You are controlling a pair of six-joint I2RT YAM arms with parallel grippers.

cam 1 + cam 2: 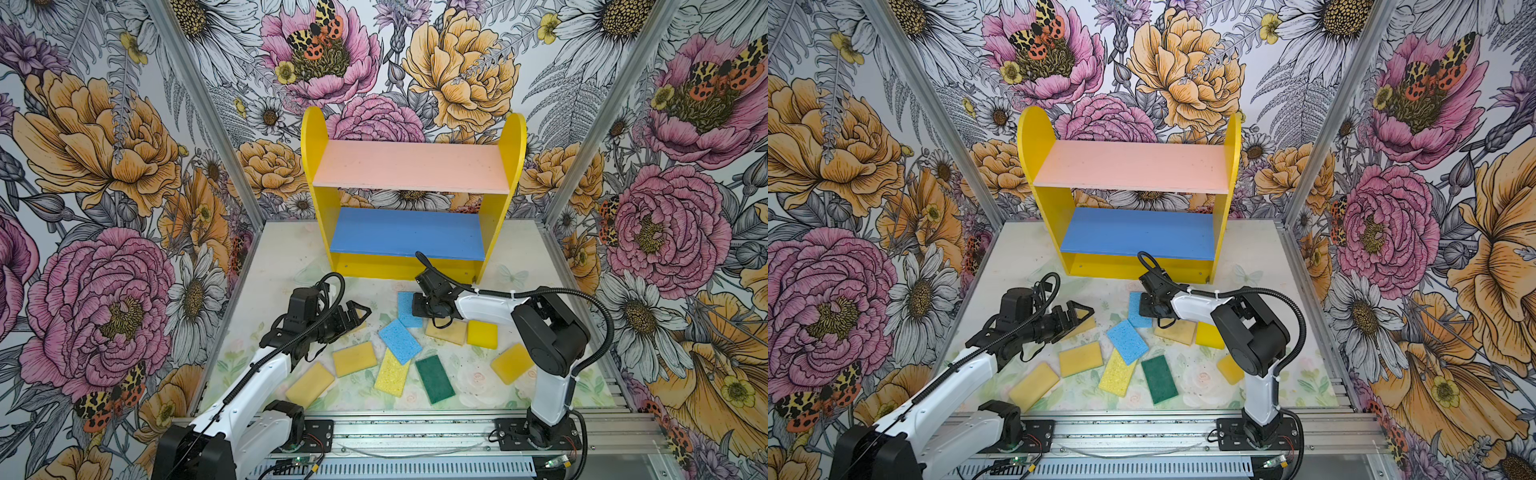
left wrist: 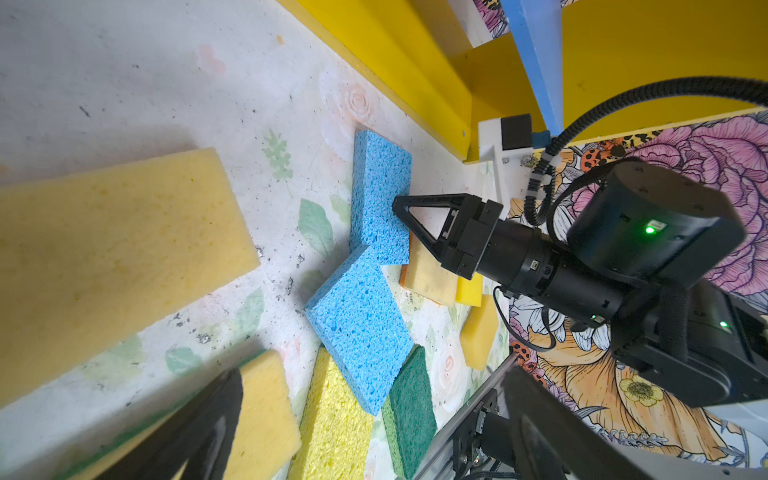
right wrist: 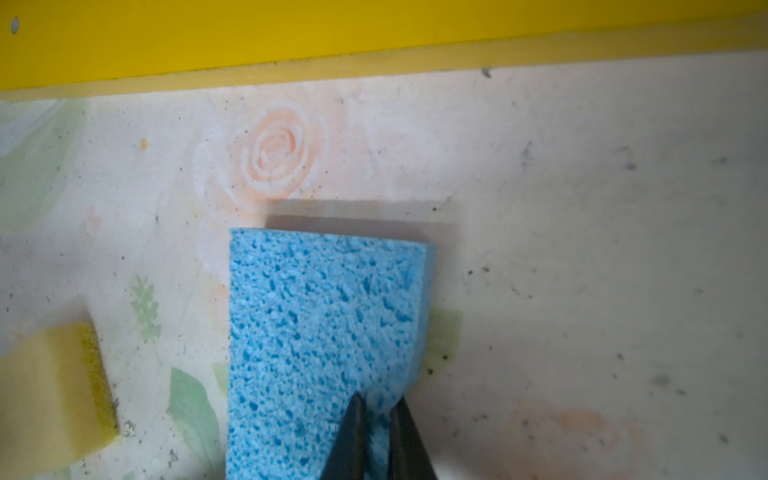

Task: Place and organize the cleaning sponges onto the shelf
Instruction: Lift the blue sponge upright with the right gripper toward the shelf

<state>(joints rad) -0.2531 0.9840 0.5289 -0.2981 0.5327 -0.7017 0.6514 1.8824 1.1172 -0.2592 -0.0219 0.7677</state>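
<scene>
1. Flowered wallpaper (image 1: pixel 104 166) closes in a pale, faintly printed desk (image 1: pixel 282 257). On it, just in front of the shelf (image 1: pixel 320 208), lies a light blue sponge (image 1: pixel 405 305) with one short end toward the shelf.
2. The right fingers (image 3: pixel 353 436) are pinched almost together on that sponge's edge, on the side facing the right arm, with a sliver of blue foam between them. Whether the sponge is clear of the desk cannot be told.
3. Its end away from the shelf meets a corner of the second light blue sponge (image 1: pixel 400 341), which lies skewed. That one overlaps the porous pale yellow sponge (image 1: pixel 392 372), and the dark green sponge (image 1: pixel 434 379) sits just beside both.
4. Under the right arm a worn tan sponge (image 1: pixel 446 331) touches the small bright yellow sponge (image 1: pixel 482 334). A tan-yellow sponge (image 1: pixel 512 363) lies apart, nearer the arm's base.
5. On the left side are two more tan ones, the middle tan sponge (image 1: pixel 354 358) and the front tan sponge (image 1: pixel 309 383). A further large tan sponge (image 2: pixel 116 257) lies below the left arm's tip.
6. The left fingers (image 2: pixel 199 432) stand wide apart, holding nothing, above that large tan sponge.
7. The shelf stands at the back of the desk, its pink upper board (image 1: pixel 411 166) above its blue lower board (image 1: pixel 407 232).
</scene>
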